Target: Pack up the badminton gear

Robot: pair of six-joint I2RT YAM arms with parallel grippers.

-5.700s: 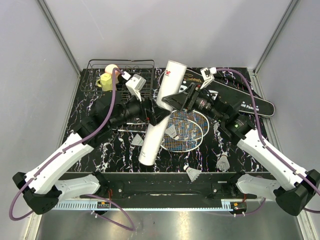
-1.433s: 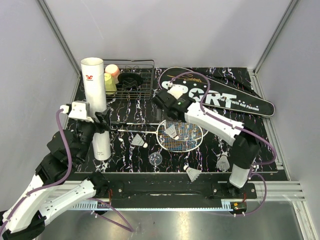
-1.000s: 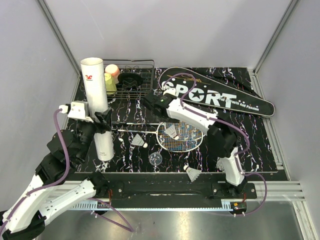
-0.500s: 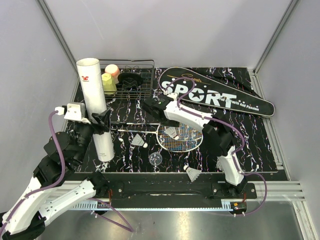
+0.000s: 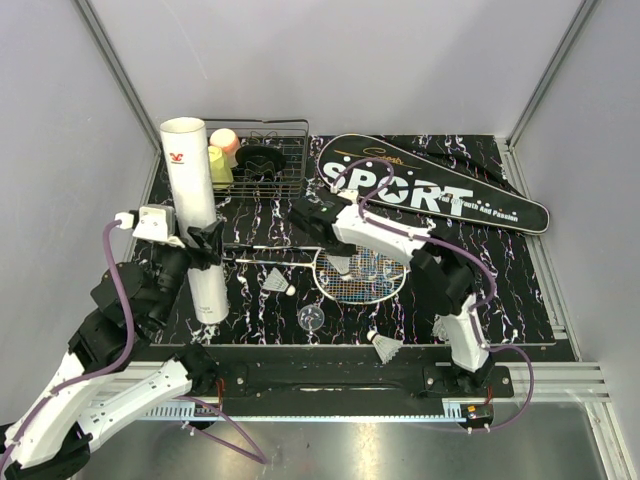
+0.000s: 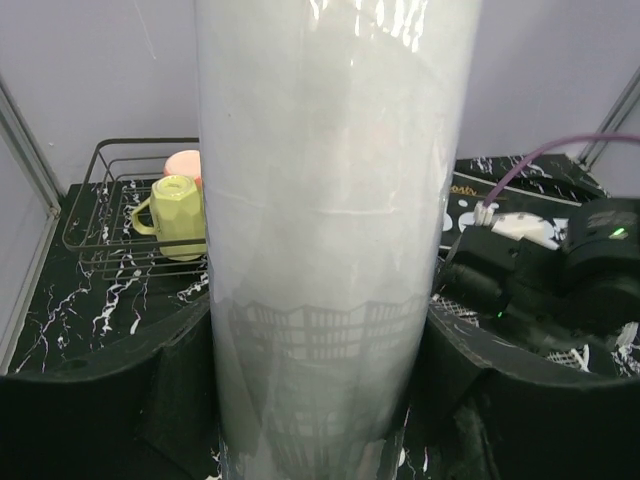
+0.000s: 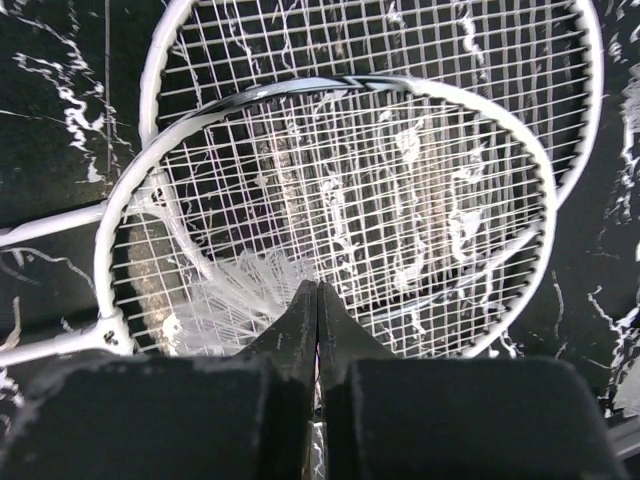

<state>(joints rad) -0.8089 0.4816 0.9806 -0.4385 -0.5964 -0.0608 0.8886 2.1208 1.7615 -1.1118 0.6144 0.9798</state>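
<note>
The long white tube [image 5: 197, 215] stands upright at the left, and my left gripper [image 5: 203, 240] is shut on its middle. In the left wrist view the tube [image 6: 335, 200] fills the space between both black fingers [image 6: 95, 400]. Two rackets [image 5: 365, 272] lie with their heads overlapping in the middle, and a shuttlecock [image 5: 340, 263] rests on the strings. My right gripper [image 5: 333, 250] hangs over it. Its jaws [image 7: 318, 300] are closed, with the shuttlecock's feathers [image 7: 235, 295] against the left fingertip. Whether a feather is pinched cannot be told. The black SPORT bag [image 5: 440, 192] lies at the back right.
A wire basket [image 5: 285, 128] at the back holds a yellow cup [image 5: 218, 166], a pink cup [image 5: 226, 138] and a black item. Loose shuttlecocks lie at the centre left [image 5: 279, 281] and the front [image 5: 385, 347]. A clear round lid [image 5: 311, 318] sits near the front.
My right gripper has dropped a little onto the racket strings and its jaws have gone from open to closed at the shuttlecock. The left gripper keeps its hold on the tube, which has barely swayed.
</note>
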